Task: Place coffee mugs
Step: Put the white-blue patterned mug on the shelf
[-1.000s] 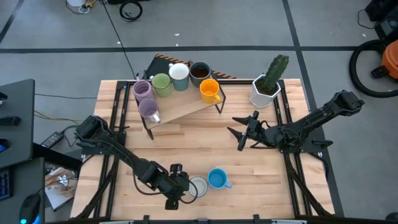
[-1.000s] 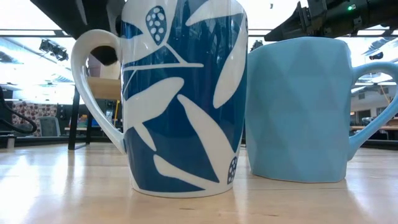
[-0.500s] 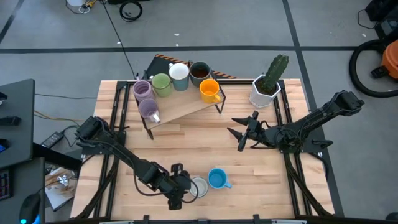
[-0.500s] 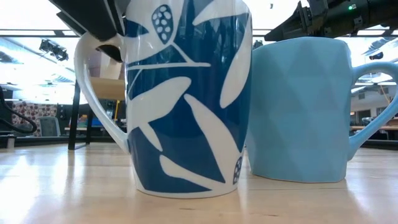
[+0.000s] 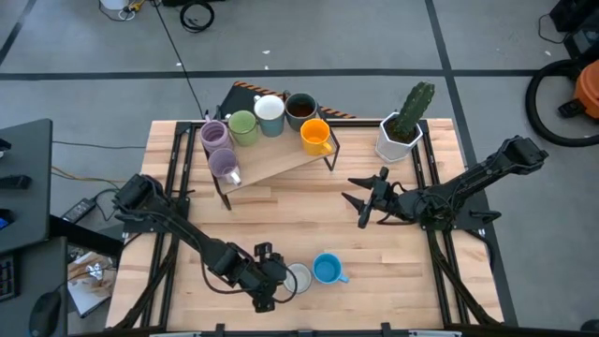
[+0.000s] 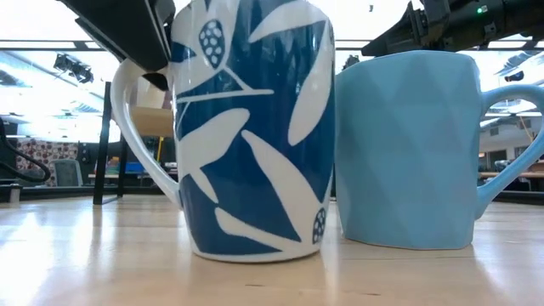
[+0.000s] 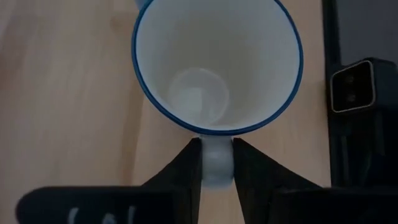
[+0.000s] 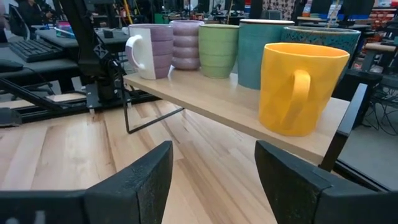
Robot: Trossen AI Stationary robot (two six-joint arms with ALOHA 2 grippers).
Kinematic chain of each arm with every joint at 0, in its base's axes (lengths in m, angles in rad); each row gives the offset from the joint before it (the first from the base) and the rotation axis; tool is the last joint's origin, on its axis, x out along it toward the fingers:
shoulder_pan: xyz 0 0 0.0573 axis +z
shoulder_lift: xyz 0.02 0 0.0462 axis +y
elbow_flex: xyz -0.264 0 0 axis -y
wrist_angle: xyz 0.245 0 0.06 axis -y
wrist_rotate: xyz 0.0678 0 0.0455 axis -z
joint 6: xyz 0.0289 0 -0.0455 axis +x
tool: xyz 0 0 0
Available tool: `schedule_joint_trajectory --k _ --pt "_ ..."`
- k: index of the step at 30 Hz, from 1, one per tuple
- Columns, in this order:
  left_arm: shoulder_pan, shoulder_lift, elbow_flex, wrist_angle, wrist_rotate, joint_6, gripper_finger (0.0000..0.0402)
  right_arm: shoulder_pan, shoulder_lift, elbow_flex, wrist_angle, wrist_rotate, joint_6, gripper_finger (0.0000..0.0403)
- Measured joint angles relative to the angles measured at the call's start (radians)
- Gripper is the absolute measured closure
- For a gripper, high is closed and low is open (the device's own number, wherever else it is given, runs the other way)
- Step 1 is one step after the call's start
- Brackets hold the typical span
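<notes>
Left pincer (image 5: pixel 271 284): sat low at the near edge of the worktop (image 5: pixel 374 234), its two dark fingers (image 7: pixel 186 171) pressed against either side of the handle of the blue-and-white leaf mug (image 6: pixel 251 127), so it was holding that mug by the handle.
Leaf mug: upright or very nearly so on the worktop (the low view showed it leaning a little, base seemingly on the wood); seen from above its white inside was empty (image 7: pixel 214 68).
Light blue mug (image 5: pixel 327 270): stood just beside the leaf mug on the side toward the right arm, upright, handle pointing away from its neighbour; in the low view the two looked almost touching (image 6: pixel 404 144).
Right pincer (image 5: pixel 363 199): hung over the middle of the worktop, wide and holding nothing, pointing toward the wooden shelf (image 5: pixel 281 159).
Wooden shelf: a raised board on dark legs at the far side of the worktop, carrying six mugs.
Shelf mugs: two purple mugs (image 5: pixel 218 150) at the left-arm end, one behind the other, then a green mug (image 5: pixel 243 126), a teal-blue mug (image 5: pixel 270 110), a dark teal mug (image 5: pixel 300 108) and an orange mug (image 5: pixel 315 137) nearest the right arm, with its handle facing the front (image 8: pixel 297 87).
Cactus pot (image 5: pixel 401 136): a white faceted pot with a green cactus, at the far corner on the right arm's side, apart from the shelf.
</notes>
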Motion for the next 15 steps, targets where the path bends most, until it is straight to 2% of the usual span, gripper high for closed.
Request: schedule_joint_trajectory --k 9,15 --pt "0.015 -0.002 0.000 -0.090 -0.008 -0.040 0.0324 0.000 0.000 0.000 0.022 -0.018 -0.064 0.0170" --pt "0.007 -0.012 -0.003 -0.164 -0.122 -0.116 0.0323 0.000 0.000 0.000 0.045 -0.077 -0.072 0.0170"
